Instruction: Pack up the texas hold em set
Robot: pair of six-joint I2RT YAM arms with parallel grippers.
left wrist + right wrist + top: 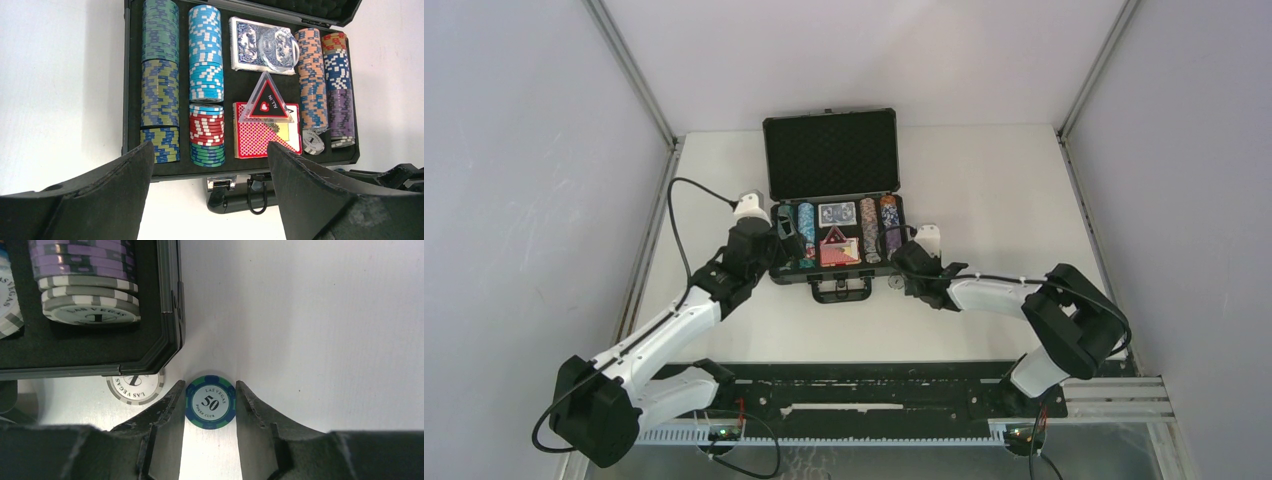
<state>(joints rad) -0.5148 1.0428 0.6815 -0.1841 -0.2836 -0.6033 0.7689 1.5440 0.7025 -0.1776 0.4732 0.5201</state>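
The black briefcase (829,165) lies open mid-table, foam lid up. Its tray (131,90) holds rows of coloured poker chips (206,55), a blue deck (250,45), a red deck (260,137) and a triangular button (265,100). My left gripper (210,147) hovers open over the case's near-left edge, above the left chip stacks. At the case's near-right corner (170,315), my right gripper (210,385) has both fingers against the rim of a blue-green "50" chip (210,402) lying flat on the table.
A grey "1" chip (134,386) lies on the table, half under the case corner, just left of my right gripper's left finger. A grey chip (313,142) leans loose in the tray's right slot. Walls enclose the table on the left, right and back.
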